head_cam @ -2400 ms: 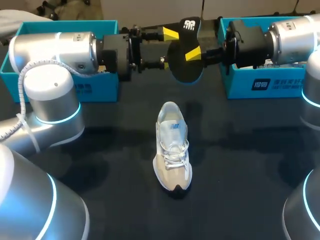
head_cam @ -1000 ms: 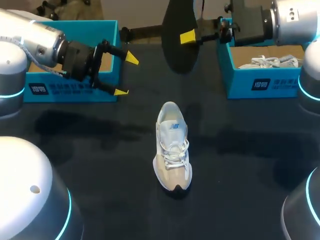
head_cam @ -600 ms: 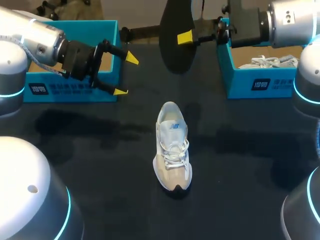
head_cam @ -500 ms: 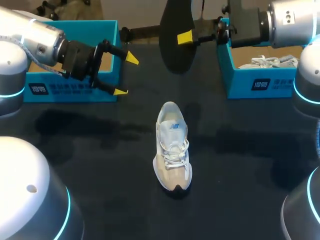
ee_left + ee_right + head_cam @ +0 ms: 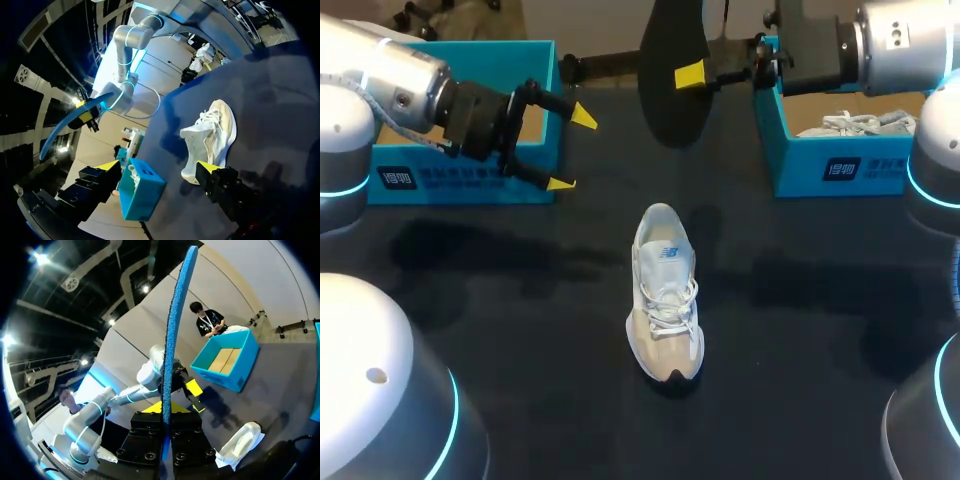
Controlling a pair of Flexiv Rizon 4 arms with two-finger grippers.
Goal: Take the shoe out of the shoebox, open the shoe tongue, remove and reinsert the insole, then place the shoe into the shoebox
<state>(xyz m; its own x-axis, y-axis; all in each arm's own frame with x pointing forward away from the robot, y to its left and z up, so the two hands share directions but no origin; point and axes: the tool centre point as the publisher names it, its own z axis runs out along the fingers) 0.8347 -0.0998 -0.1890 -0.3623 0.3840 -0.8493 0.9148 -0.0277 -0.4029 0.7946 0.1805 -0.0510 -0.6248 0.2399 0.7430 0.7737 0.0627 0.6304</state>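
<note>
A white and beige shoe (image 5: 665, 295) lies on the dark table, toe toward me. High over the table's far side my right gripper (image 5: 686, 75) is shut on the black insole (image 5: 668, 70), which hangs on edge. In the right wrist view the insole (image 5: 176, 325) rises edge-on, blue, from between the gripper's (image 5: 167, 414) fingers, with the shoe (image 5: 241, 442) below to one side. My left gripper (image 5: 572, 150) stands open and empty in front of the left shoebox (image 5: 460, 178). In its own view the shoe lies beyond the right finger's tip.
A second blue shoebox (image 5: 840, 165) at the far right holds another pale shoe (image 5: 865, 122); it also shows as the blue shoebox (image 5: 142, 191) in the left wrist view. The left shoebox (image 5: 227, 362) has cardboard on its floor. Bare table surrounds the shoe.
My left gripper has let go of the insole and drawn back to the left. My right arm has lifted the insole higher; in the last half second nothing moves.
</note>
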